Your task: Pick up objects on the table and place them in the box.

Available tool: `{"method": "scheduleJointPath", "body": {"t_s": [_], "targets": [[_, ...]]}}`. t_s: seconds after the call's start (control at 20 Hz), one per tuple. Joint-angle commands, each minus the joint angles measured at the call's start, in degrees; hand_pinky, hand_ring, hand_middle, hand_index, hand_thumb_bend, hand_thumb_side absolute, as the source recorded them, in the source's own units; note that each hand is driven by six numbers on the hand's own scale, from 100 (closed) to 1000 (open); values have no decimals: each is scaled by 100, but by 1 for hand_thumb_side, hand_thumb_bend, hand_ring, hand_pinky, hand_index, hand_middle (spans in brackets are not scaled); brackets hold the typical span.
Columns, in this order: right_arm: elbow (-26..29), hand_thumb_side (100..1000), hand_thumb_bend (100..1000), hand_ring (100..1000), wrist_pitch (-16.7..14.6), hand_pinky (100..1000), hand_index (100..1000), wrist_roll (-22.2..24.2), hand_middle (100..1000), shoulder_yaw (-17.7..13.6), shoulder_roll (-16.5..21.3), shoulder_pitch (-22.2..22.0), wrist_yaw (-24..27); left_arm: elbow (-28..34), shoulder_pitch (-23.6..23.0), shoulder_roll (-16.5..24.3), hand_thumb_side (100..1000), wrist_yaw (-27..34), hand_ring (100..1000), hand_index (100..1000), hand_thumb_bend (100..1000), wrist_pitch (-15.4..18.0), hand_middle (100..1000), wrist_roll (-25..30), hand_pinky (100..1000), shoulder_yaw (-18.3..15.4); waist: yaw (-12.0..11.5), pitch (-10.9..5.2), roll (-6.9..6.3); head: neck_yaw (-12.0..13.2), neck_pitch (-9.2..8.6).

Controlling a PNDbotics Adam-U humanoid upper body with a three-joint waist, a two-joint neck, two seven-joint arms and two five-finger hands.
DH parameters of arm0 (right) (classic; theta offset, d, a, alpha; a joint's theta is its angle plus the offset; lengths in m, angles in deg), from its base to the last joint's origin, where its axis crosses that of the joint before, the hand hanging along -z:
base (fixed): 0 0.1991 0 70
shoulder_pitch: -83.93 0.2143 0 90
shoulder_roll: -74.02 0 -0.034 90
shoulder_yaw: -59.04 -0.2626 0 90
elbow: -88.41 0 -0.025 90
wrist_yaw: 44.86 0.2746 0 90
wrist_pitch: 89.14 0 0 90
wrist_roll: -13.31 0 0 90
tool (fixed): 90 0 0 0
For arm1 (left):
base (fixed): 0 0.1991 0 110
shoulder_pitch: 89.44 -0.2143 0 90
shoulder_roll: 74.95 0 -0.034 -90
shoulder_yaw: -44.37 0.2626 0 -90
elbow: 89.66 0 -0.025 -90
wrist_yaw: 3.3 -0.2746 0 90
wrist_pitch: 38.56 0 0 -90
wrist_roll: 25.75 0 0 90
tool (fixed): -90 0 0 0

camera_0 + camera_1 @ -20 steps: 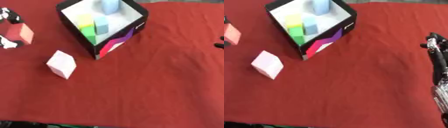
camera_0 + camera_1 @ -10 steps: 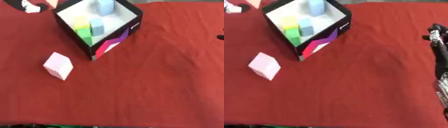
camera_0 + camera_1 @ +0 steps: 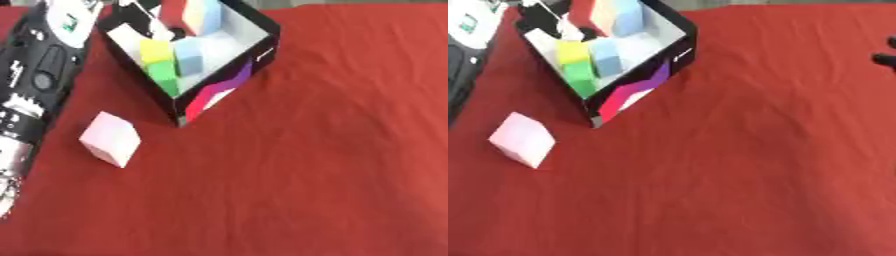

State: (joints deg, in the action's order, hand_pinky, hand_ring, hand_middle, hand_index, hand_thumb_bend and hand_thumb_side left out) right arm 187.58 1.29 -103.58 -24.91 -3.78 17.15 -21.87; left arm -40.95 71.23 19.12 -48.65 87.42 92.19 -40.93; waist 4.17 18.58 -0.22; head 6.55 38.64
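We judge the job well along but not finished. The box point(image 3: 229, 75) stands near the far left corner of the table point(image 3: 332, 165), and inside it we see a yellow block point(image 3: 155, 50), a green block point(image 3: 163, 74) just in front of it, and a pale blue block point(image 3: 187, 57) beside them. At the box's far side a light blue block point(image 3: 629, 12) sits against the wall, with a salmon block in front of it, still held in our left hand.

One thing is plainly left: a pink block point(image 3: 110, 138) lies on the table by the left edge, just in front of the box's near corner and apart from it. We see nothing else waiting on the cloth.

Our left arm point(image 3: 39, 75) runs along the table's left edge and reaches over the box's far left corner. The left hand point(image 3: 144, 15) sits over that corner, above the inside of the box; the view there is blurred, but its fingers hold the salmon block.

Of the right hand point(image 3: 885, 55) only a dark tip shows at the right edge of the right eye view, well away from the box and the pink block; its state is not something we can tell.
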Motion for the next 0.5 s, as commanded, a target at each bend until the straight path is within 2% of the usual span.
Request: {"method": "scheduleJointPath", "body": {"t_s": [0.05,0.1,0.2,0.25,0.3,0.35,0.4,0.45,0.5], "targets": [[147,577,100,733,17,1000,821,-3,767,-13,159,79,33,-150,120,-74,118,-515,731,629,383,212,601,-175,727,-95,14,-114,22,42,-79],[152,573,100,733,20,1000,820,-4,766,-12,159,75,30,-185,112,-96,126,-618,741,662,394,223,621,-272,735,-105,14,-117,24,43,-76],[156,574,100,732,25,1000,820,-8,766,-13,159,62,28,-225,100,-126,137,-800,787,805,414,225,708,-464,770,-113,15,-124,18,55,-64],[154,574,100,732,28,1000,820,-8,766,-11,156,58,28,-232,94,-137,174,-875,800,842,423,225,731,-565,778,-114,17,-127,14,57,-60],[153,574,100,732,30,1000,820,-5,766,-8,153,56,28,-231,90,-145,237,-944,805,857,428,225,741,-669,782,-114,19,-128,11,56,-55],[151,574,100,732,32,1000,819,-1,766,-4,151,52,27,-229,87,-148,397,-1015,815,892,467,222,761,-771,790,-114,22,-130,8,58,-46],[149,574,100,732,35,1000,819,3,766,0,149,49,25,-225,84,-150,472,-1090,819,903,478,210,767,-877,793,-117,26,-131,5,61,-38],[146,575,100,731,37,1000,819,6,766,3,146,47,24,-219,79,-151,611,-1151,824,931,500,190,778,-990,797,-129,30,-131,1,61,-35],[143,575,100,731,39,1000,819,8,766,5,146,43,21,-210,72,-152,621,-1188,825,934,501,161,780,-1108,797,-148,31,-131,-2,59,-35]]}}
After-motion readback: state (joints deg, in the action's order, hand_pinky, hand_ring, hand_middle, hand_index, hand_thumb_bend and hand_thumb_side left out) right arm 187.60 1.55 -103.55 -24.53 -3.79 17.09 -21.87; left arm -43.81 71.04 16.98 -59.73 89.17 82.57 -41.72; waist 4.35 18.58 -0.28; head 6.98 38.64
